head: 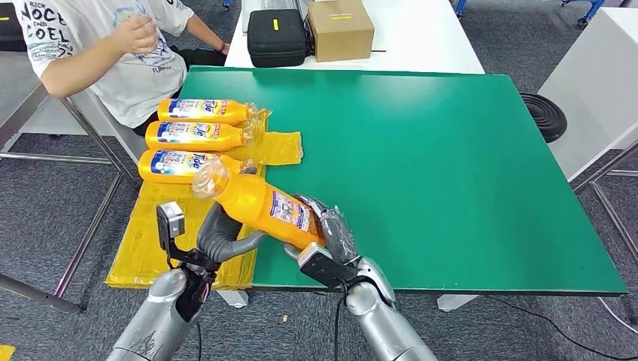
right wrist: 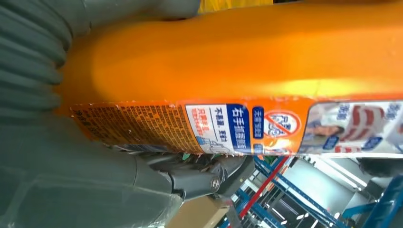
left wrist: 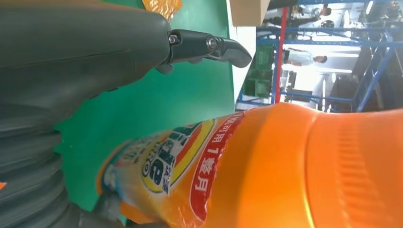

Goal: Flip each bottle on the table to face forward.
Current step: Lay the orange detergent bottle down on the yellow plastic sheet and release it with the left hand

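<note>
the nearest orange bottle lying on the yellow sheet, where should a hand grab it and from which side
Probably around the labelled middle of the nearest lying bottle, coming down from above. It lies on its side on the yellow sheet, cap end pointing right, so the wide body faces up, while a second bottle lies close behind it, leaving little room that way. The lifted bottle, gripped by the right hand, overlaps its cap end.

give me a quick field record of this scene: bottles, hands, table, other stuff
held bottle: orange, lifted and tilted, cap end toward the lying bottles
right hand: grips the bottle's base end
left hand: under the bottle near its neck; contact unclear
lying bottles: three in a row on the yellow sheet
table: green top
person: seated beyond the bottles
far table: black case, cardboard box
</note>
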`<state>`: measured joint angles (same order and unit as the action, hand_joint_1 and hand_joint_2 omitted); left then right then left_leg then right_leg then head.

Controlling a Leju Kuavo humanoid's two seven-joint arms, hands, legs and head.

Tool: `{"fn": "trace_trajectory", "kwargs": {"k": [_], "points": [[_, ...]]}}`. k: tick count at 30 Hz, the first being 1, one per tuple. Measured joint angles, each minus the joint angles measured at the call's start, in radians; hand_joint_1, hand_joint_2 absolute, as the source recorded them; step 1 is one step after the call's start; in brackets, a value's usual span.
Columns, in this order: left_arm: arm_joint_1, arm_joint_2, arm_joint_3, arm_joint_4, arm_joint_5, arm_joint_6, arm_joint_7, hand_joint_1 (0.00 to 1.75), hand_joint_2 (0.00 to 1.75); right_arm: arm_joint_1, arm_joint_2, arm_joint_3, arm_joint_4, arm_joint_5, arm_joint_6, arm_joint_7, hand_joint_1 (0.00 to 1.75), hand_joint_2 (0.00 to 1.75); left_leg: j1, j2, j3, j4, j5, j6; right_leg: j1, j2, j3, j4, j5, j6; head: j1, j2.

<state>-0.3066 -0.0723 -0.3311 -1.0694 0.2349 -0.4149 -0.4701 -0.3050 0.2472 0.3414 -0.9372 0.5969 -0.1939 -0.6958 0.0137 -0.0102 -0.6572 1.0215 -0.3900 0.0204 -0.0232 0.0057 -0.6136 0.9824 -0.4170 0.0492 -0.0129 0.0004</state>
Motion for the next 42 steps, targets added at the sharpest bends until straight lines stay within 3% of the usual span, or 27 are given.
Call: {"fn": "trace_trajectory", "kwargs": {"k": [6,12,18,26,28,32,34,36,42], "points": [[-0.011,-0.005,-0.001,0.030,0.160,-0.152,0.036,0.00,1.75,-0.014,0.002,0.031,0.054,0.005,-0.002,0.000,1.75,1.75,0.000,0.000,0.000,0.000,0.000,0.000,0.000,0.000,0.000,0.000,0.000,0.000,0.000,0.000],[-0.012,-0.007,-0.011,0.035,0.240,-0.245,0.053,0.00,1.75,-0.012,-0.003,0.037,0.079,-0.002,-0.004,0.000,1.75,1.75,0.000,0.000,0.000,0.000,0.000,0.000,0.000,0.000,0.000,0.000,0.000,0.000,0.000,0.000],[-0.008,-0.007,-0.032,0.023,0.250,-0.264,0.067,0.00,1.75,-0.006,-0.013,0.037,0.082,-0.006,-0.005,0.000,1.75,1.75,0.000,0.000,0.000,0.000,0.000,0.000,0.000,0.000,0.000,0.000,0.000,0.000,0.000,0.000],[-0.007,-0.007,-0.056,0.007,0.208,-0.214,0.084,0.01,1.75,0.002,-0.016,0.036,0.082,-0.001,-0.003,0.003,1.75,1.75,0.000,0.000,0.000,0.000,0.000,0.000,0.000,0.000,0.000,0.000,0.000,0.000,0.000,0.000],[-0.008,-0.007,-0.061,0.007,0.181,-0.184,0.083,0.23,1.75,0.002,-0.016,0.036,0.082,0.002,-0.002,0.006,1.75,1.75,0.000,0.000,0.000,0.000,0.000,0.000,0.000,0.000,0.000,0.000,0.000,0.000,0.000,0.000],[-0.008,-0.007,-0.074,-0.002,0.124,-0.125,0.070,1.35,1.75,0.002,-0.016,0.034,0.082,0.006,0.003,0.015,1.75,1.75,0.000,0.000,0.000,0.000,0.000,0.000,0.000,0.000,0.000,0.000,0.000,0.000,0.000,0.000],[-0.008,-0.007,-0.078,-0.009,0.107,-0.106,0.068,1.64,1.75,0.002,-0.016,0.033,0.082,0.007,0.006,0.016,1.75,1.75,0.000,0.000,0.000,0.000,0.000,0.000,0.000,0.000,0.000,0.000,0.000,0.000,0.000,0.000],[-0.008,-0.007,-0.081,-0.015,0.096,-0.091,0.067,1.74,1.75,0.002,-0.016,0.033,0.082,0.007,0.008,0.016,1.75,1.75,0.000,0.000,0.000,0.000,0.000,0.000,0.000,0.000,0.000,0.000,0.000,0.000,0.000,0.000],[-0.008,-0.010,-0.084,-0.018,0.079,-0.065,0.063,1.75,1.75,0.003,-0.016,0.032,0.081,0.007,0.009,0.017,1.75,1.75,0.000,0.000,0.000,0.000,0.000,0.000,0.000,0.000,0.000,0.000,0.000,0.000,0.000,0.000]]}}
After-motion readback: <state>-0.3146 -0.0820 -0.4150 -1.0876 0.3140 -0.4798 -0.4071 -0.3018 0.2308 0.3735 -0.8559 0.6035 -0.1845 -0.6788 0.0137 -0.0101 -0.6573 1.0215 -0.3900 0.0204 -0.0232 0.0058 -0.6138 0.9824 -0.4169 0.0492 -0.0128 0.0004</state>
